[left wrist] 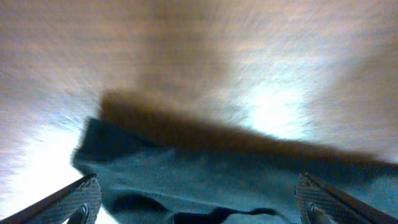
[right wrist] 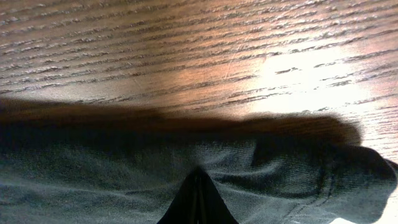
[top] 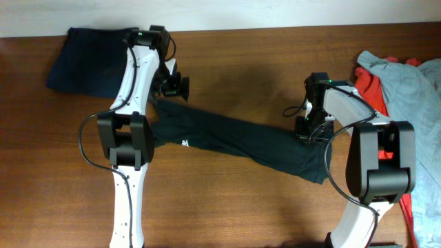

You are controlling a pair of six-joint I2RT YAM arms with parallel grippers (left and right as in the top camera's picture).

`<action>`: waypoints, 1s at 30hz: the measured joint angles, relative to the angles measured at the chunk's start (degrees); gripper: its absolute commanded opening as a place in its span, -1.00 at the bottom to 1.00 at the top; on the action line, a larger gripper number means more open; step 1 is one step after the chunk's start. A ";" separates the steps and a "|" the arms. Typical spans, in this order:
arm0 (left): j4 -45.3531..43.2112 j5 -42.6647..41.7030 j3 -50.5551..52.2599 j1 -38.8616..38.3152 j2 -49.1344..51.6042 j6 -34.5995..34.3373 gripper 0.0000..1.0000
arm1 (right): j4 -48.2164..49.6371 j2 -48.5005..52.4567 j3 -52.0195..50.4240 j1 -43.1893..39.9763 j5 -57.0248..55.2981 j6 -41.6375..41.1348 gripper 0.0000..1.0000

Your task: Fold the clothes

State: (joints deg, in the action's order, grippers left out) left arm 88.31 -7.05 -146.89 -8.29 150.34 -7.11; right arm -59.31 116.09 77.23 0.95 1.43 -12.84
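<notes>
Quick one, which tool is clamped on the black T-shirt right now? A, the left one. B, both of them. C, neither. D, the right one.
D: the right tool is shut with the black T-shirt bunched at its tips, while the left tool stands wide open above the shirt's other end, gripping nothing.

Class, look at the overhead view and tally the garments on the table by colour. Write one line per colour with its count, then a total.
black T-shirt: 1
navy garment: 1
red garment, partly hidden under the grey-blue one: 1
pale grey-blue garment: 1
Total: 4
</notes>
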 measured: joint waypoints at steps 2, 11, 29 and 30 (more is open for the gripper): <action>-0.13 0.00 -3.02 0.00 -1.03 0.00 0.98 | 0.33 0.00 -0.15 0.04 0.00 0.02 -0.92; 1.14 -0.02 -9.44 0.00 -10.56 0.00 0.98 | 8.07 -0.33 -0.31 0.15 0.22 0.07 -0.92; 0.63 -0.20 -9.38 0.00 -10.51 0.00 0.98 | 7.80 5.57 12.59 0.31 -2.89 2.29 -0.49; 1.20 -0.52 -9.38 0.00 -10.51 0.00 0.97 | 4.44 5.68 14.80 0.31 -2.86 2.21 -0.44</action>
State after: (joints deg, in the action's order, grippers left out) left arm 89.52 -7.57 -156.27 -8.29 139.83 -7.11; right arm -54.87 121.78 92.03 1.26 -1.43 -10.63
